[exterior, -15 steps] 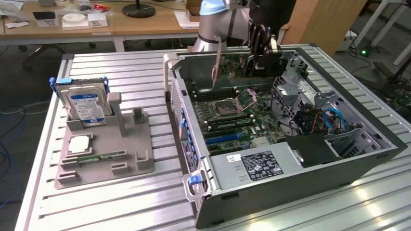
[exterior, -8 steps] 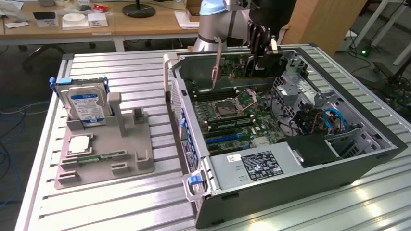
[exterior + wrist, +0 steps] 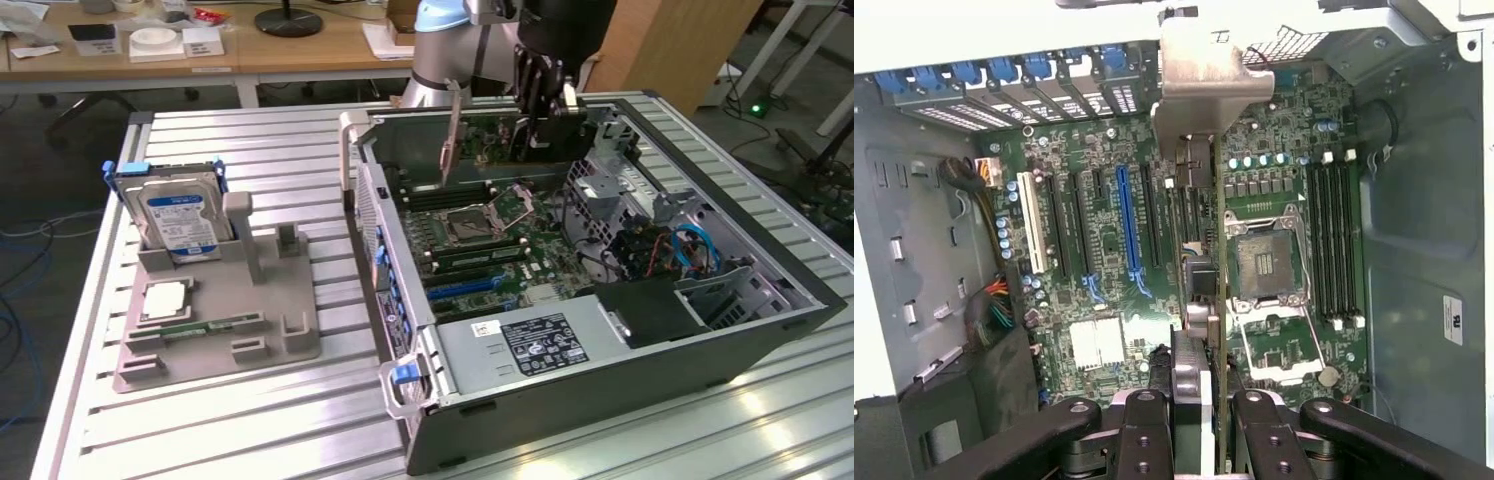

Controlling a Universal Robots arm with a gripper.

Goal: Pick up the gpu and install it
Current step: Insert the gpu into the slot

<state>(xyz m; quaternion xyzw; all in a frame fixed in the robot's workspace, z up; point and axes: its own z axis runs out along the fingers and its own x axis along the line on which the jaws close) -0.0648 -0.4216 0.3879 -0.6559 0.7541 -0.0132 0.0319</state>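
Gripper [image 3: 1199, 415] fingers [image 3: 1144, 430] pinch the gpu [image 3: 1199, 290] edge-on, held upright above the motherboard [image 3: 1104, 250] inside the open computer case [image 3: 747, 340]. Its silver bracket [image 3: 1199, 85] points toward the case's rear slot covers [image 3: 1004, 80]. Beside the case, the tray [image 3: 214, 330] holds a hard drive [image 3: 180, 220].

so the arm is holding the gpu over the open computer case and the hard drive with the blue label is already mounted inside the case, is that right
Not quite. The gripper does hold the gpu over the open computer case, but the hard drive with the blue label is not inside it. The exterior view shows it standing upright in the grey holder tray on the table, at that view's left of the case.
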